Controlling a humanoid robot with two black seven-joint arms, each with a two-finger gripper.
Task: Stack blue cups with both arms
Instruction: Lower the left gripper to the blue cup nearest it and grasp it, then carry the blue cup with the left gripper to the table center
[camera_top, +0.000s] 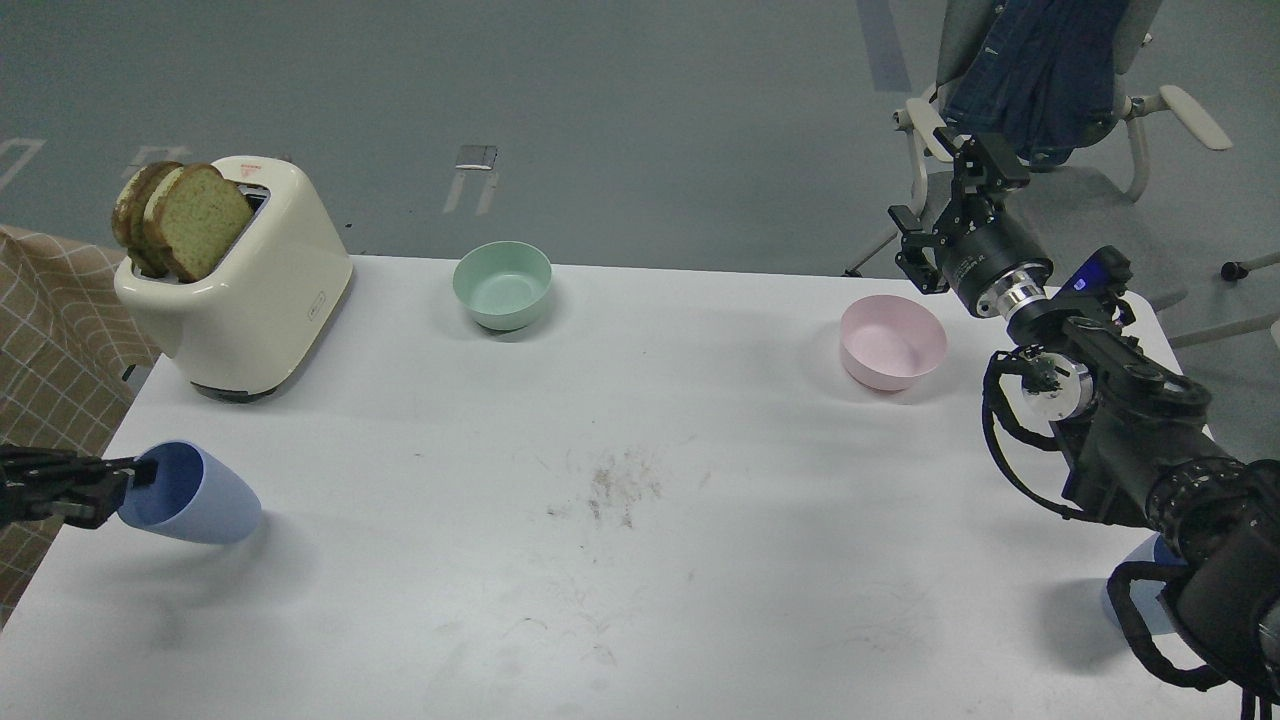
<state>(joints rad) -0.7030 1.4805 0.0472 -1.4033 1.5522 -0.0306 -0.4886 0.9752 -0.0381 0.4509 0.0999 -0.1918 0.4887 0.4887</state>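
Observation:
One blue cup (195, 495) is at the table's front left, tipped over with its mouth toward the left edge. My left gripper (128, 478) comes in from the left edge and is shut on the cup's rim, one finger inside the mouth. The second blue cup (1122, 603) stands at the front right, mostly hidden behind my right arm. My right gripper (942, 197) is raised beyond the table's far right corner, above and right of the pink bowl. Its two fingers are spread apart and hold nothing.
A cream toaster (250, 290) with bread slices stands at the back left. A mint-green bowl (502, 285) is at the back centre and a pink bowl (892, 342) at the back right. An office chair (1050, 80) with a blue garment stands behind the right gripper.

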